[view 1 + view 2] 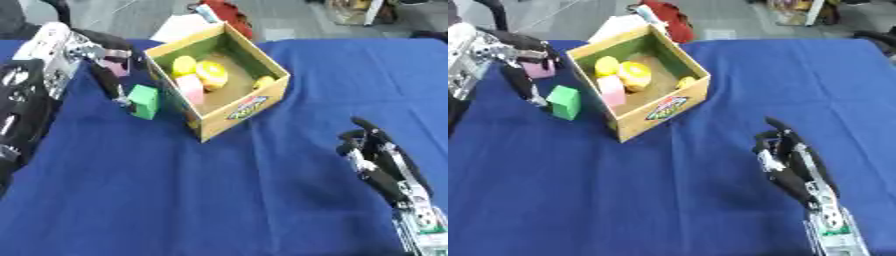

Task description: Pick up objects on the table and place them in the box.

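An open cardboard box with a green inside stands at the upper middle of the blue table. It holds yellow pieces and a pink block. Just left of the box a green block sits on the cloth. My left hand comes in at the upper left, open, and one straight finger points down to the green block's left side. A pink block lies under that hand, between thumb and fingers; I cannot tell whether they touch it. My right hand rests open at the lower right, fingers up, holding nothing.
The blue cloth covers the whole table. Beyond the far edge, behind the box, lie a white sheet and a red thing. The box's near corner points toward me.
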Controlling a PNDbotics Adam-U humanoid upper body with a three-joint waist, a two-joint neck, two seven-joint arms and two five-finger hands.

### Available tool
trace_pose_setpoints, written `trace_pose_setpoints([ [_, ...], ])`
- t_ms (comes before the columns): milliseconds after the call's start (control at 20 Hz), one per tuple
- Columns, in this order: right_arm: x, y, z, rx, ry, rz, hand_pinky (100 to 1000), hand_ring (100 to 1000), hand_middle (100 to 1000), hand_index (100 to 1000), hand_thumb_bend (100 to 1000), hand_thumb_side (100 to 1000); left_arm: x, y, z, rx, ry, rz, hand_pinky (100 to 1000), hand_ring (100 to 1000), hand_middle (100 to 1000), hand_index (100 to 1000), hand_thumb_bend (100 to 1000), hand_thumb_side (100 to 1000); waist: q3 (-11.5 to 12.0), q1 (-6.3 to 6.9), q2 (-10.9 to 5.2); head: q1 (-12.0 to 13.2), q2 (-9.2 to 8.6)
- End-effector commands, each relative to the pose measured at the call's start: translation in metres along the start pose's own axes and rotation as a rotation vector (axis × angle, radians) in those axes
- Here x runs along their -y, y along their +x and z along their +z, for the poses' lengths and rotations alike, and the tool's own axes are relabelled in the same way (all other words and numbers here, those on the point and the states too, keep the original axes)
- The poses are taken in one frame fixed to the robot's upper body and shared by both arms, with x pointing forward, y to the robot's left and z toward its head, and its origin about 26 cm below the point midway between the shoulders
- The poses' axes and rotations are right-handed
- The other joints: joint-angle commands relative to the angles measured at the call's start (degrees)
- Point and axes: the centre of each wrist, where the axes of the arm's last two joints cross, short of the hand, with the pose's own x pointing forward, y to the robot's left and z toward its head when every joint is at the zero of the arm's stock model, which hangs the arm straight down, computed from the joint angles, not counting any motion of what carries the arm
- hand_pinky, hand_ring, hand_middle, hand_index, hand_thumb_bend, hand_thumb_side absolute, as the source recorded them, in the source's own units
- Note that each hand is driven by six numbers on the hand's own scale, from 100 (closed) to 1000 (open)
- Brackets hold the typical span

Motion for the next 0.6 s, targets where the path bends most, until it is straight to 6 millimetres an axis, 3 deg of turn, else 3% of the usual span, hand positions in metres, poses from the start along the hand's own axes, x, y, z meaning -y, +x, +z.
trace_pose_setpoints([
  [50,0.007,0.004,-0.002,0.017,-0.004,0.025,652,612,659,924,100,424,-0.005,-0.004,0.005,-0.001,0.002,-0.044,821,785,803,914,640,330,-0.1,0.04,-1.02,0.17,-0.14],
  [450,0.007,0.004,-0.002,0.017,-0.009,0.023,652,612,659,924,100,426,0.015,-0.001,-0.009,0.034,-0.009,-0.032,790,735,747,860,539,191,-0.3,-0.02,-0.87,0.36,-0.25],
  [600,0.007,0.004,-0.002,0.017,-0.009,0.022,652,612,659,924,100,426,0.018,0.001,-0.011,0.049,-0.007,-0.028,760,649,649,770,453,185,-0.31,-0.03,-0.84,0.41,-0.2],
])
